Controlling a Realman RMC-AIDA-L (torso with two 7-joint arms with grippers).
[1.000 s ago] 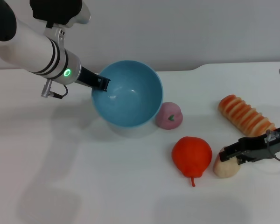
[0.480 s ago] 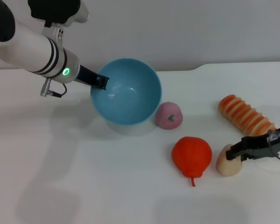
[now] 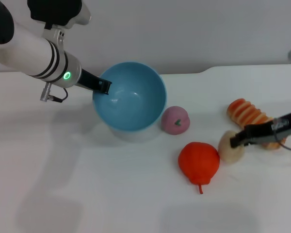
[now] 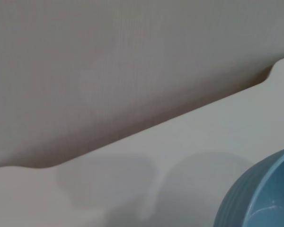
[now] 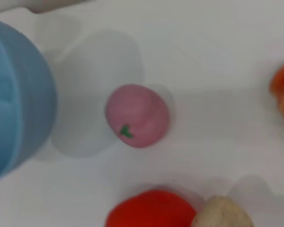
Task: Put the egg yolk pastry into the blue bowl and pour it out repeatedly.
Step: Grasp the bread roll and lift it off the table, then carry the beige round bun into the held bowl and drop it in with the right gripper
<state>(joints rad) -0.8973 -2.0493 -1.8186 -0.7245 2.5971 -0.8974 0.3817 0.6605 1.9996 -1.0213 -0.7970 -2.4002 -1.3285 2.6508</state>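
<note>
The light-blue bowl (image 3: 131, 97) hangs tilted at the back left of the table, its opening turned toward the front right. My left gripper (image 3: 104, 86) is shut on its left rim. The bowl's edge also shows in the left wrist view (image 4: 265, 196) and the right wrist view (image 5: 14, 94). The beige egg yolk pastry (image 3: 230, 147) is just right of the red fruit, with my right gripper (image 3: 237, 141) closing on it. In the right wrist view the pastry (image 5: 222, 213) shows beside the fruit.
A pink ball (image 3: 175, 120) with a green mark lies right of the bowl. In front of it sits a red fruit (image 3: 199, 161) with a stem. An orange-striped bread roll (image 3: 247, 112) lies at the right, partly behind my right gripper.
My right gripper is closing on the pastry, which has shifted back. The bowl has shifted slightly left.
</note>
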